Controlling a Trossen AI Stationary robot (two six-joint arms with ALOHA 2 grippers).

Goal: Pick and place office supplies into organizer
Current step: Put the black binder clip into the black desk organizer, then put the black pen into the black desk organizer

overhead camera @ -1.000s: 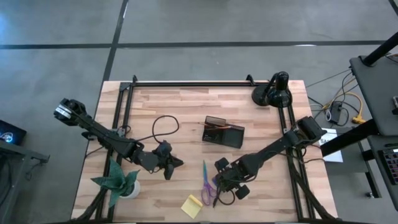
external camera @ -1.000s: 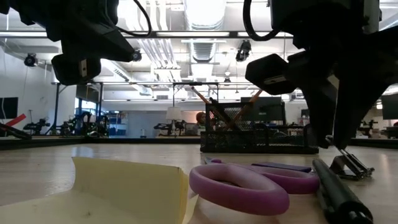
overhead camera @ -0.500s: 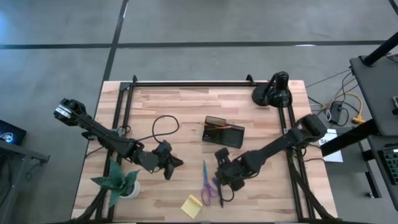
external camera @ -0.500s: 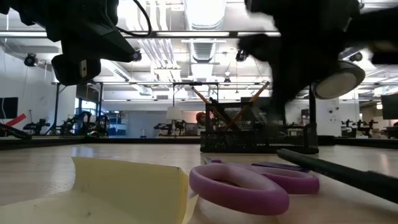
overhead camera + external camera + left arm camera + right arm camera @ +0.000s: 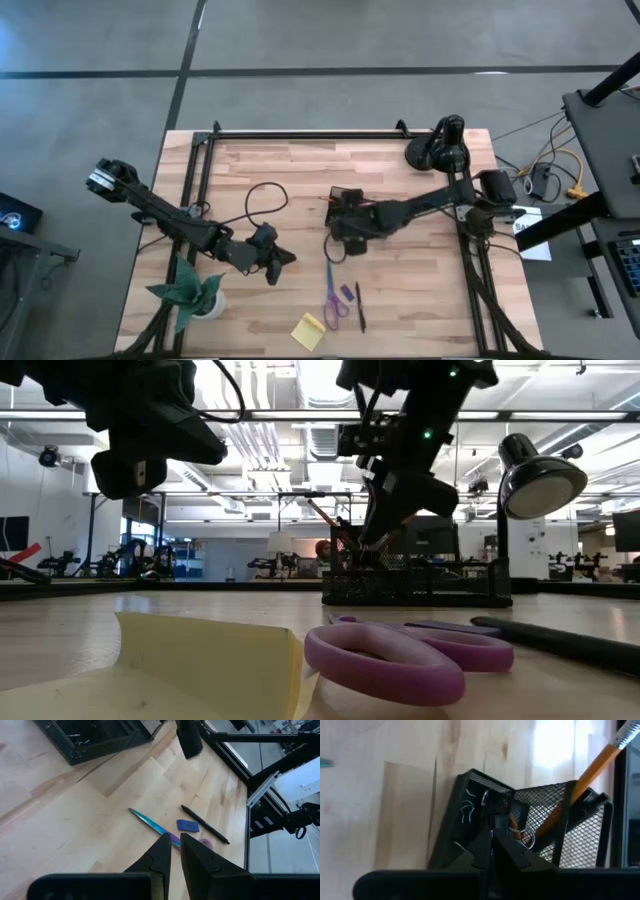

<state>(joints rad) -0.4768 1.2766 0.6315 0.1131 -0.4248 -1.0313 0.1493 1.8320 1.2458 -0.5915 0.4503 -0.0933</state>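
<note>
At the table's [image 5: 250, 160] front edge: one square yellow sticky-note pad [image 5: 309, 330], lying flat, not yet collected.

Just behind it: purple-handled scissors [image 5: 331, 297], flat, blades pointing toward the organizer. Beside them lie a small purple piece [image 5: 347, 292] and a black pen [image 5: 359, 306]. All three sit close together and well apart from the organizer.

Further in, toward the left side: the left gripper [image 5: 287, 259], hanging over bare wood. Its fingers are drawn almost together and hold nothing. This arm is waiting.

Mid-table: the right gripper [image 5: 492, 840], directly above one end of the organizer [image 5: 440, 596]. Its fingers are closed to a narrow pinch. A small black clip [image 5: 524, 838] with wire handles appears to be held at the tips, though the grip itself is partly hidden. The clip hangs over an end compartment. Thin orange pencils [image 5: 592, 762] lean in the adjoining section.

Far right corner: the black lamp [image 5: 440, 148], not part of the task.

Step in hand, by judgement: delivery of the clip, with the carry done and the release pending.

Next move calls for:
- a short descent, keeping clear of the mesh wall and the leaning pencils;
- a small opening of the fingers so the clip drops inside;
- a straight lift out.

The pad, scissors, purple piece and pen remain.
</note>
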